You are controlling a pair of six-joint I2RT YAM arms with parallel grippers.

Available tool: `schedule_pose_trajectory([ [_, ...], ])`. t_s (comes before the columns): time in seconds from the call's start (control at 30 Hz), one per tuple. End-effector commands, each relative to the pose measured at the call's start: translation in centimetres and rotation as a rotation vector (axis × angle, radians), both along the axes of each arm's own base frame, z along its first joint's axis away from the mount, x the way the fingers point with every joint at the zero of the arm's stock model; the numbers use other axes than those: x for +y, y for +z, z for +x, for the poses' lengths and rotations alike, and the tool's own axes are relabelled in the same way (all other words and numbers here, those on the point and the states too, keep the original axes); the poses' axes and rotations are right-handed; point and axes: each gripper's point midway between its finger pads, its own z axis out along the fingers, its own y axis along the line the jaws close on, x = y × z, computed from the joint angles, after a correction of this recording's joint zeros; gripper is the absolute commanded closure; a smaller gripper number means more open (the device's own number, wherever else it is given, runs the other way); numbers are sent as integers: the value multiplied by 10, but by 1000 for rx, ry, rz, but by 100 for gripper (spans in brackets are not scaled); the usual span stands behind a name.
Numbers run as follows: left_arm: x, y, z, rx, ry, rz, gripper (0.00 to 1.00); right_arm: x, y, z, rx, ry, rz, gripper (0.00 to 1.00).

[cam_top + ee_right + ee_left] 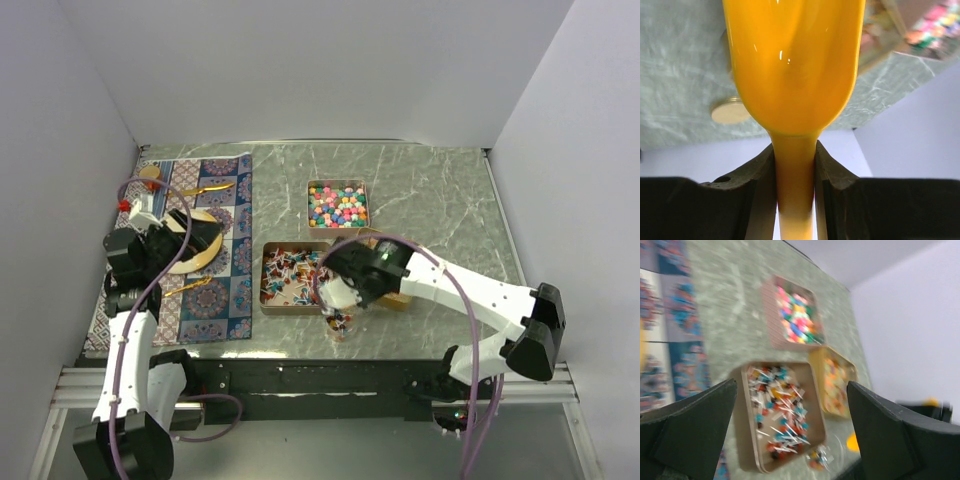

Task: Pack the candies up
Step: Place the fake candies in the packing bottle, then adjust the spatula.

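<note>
Three square tins hold the candies: multicolour balls (pixel 337 204) (pixel 797 317), red-blue-white wrapped pieces (pixel 290 277) (pixel 780 407), and yellow-orange squares (pixel 834 385), which my right arm mostly hides in the top view. A small clear container (pixel 340 325) (pixel 819 459) with a few candies stands in front of the wrapped-candy tin. My right gripper (pixel 345 290) (pixel 794 150) is shut on the handle of an orange scoop (pixel 794 65), high above the table. My left gripper (pixel 185 235) (pixel 791 385) is open and empty, over the mat at the left.
A patterned mat (pixel 215 300) at the left carries a wooden plate (pixel 205 258) and a gold knife and fork. A round pale-gold disc (pixel 730 110) lies on the marble tabletop (pixel 440 200). White walls close in the table on three sides.
</note>
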Motion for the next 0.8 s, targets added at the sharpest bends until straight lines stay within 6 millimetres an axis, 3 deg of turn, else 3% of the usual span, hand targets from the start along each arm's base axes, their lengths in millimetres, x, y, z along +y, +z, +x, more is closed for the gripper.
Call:
schedule_pose_trajectory([
  [0.0,-41,26,-15,-62,-236,-79,2,24,34,11,17,-173,227,100],
  [0.17,-75,27,-32,-53,-442,-109,5,59,35,32,66,-271,379,100],
  [0.2,-78,26,-32,-38,-459,-116,6,66,29,37,83,-287,379,100],
  [0.27,-84,20,-33,-1,-488,-117,8,81,36,49,92,-318,447,100],
  [0.4,-92,19,-26,20,-527,-91,8,106,28,69,108,-340,454,100],
  [0.47,-94,15,-22,32,-533,-88,9,120,38,78,104,-337,492,100],
  [0.5,-92,11,-15,46,-503,-78,9,127,33,81,115,-338,484,100],
  [0.7,-86,-7,10,111,-449,-58,7,156,73,84,105,-268,616,100],
  [0.77,-94,-10,14,129,-471,-60,7,161,83,77,101,-233,643,100],
])
